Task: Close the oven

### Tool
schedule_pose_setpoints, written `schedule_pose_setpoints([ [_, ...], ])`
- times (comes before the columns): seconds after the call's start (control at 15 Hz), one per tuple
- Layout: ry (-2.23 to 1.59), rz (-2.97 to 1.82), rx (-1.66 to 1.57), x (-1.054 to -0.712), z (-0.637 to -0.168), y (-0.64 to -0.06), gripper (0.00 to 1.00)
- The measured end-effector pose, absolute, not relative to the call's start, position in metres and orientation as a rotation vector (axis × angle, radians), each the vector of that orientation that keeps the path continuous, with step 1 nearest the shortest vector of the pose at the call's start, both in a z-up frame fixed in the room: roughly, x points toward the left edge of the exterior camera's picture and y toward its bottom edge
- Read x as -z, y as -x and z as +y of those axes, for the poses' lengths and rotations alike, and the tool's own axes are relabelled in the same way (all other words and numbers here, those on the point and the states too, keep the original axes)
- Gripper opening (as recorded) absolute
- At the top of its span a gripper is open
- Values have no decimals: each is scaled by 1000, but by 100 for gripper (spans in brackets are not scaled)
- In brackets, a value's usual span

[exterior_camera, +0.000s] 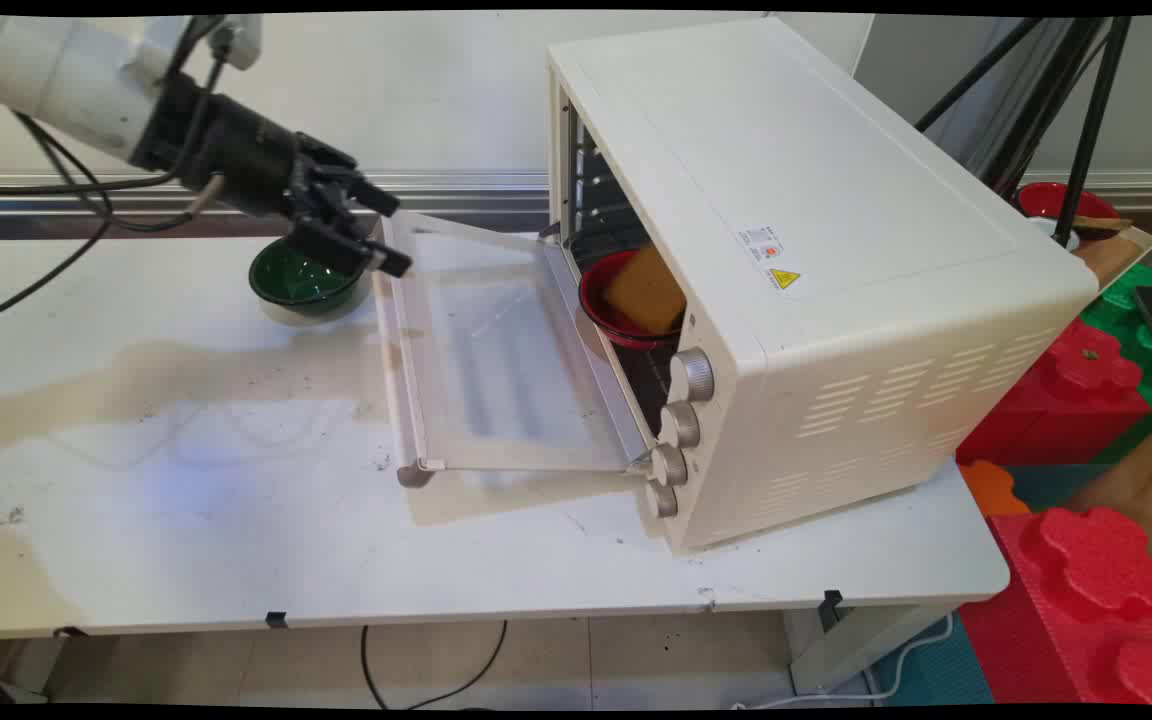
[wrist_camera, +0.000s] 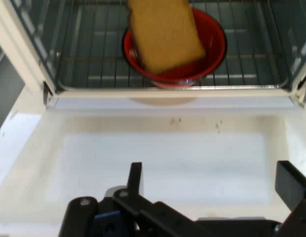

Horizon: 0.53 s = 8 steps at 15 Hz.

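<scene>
On the white table [exterior_camera: 236,520], stained tan along its left part, stands a cream toaster oven [exterior_camera: 816,260], set at an angle with its front facing left. Its glass door [exterior_camera: 496,360] is folded fully down and lies nearly flat, the handle [exterior_camera: 391,350] along its outer edge. Four silver knobs [exterior_camera: 681,425] run down the front panel at the door's near corner. To the right of the table are red and green foam blocks [exterior_camera: 1086,540], with black tripod legs [exterior_camera: 1056,100] behind the oven. Inside the oven, on the wire rack [wrist_camera: 93,64], sits a red bowl [wrist_camera: 212,54] near the front edge, and a tan sponge-like slab [wrist_camera: 165,34] leans tilted in it, sticking out over the rim. A green bowl [exterior_camera: 301,280] stands on the table just left of the door's far corner. The black hand [exterior_camera: 381,235] hangs above that far corner of the door, close beside the handle and partly in front of the green bowl; in the hand view it looks across the door glass into the oven. Its fingers [wrist_camera: 135,177] stand apart, released, gripping nothing.
</scene>
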<state>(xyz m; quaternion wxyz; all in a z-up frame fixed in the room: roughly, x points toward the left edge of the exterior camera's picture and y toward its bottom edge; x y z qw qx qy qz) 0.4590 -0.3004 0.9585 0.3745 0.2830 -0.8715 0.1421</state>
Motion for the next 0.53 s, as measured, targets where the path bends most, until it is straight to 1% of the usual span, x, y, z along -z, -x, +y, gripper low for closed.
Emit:
schedule_pose_setpoints([
  [0.53, -739, -2298, -320, -959, -270, -502, 100],
])
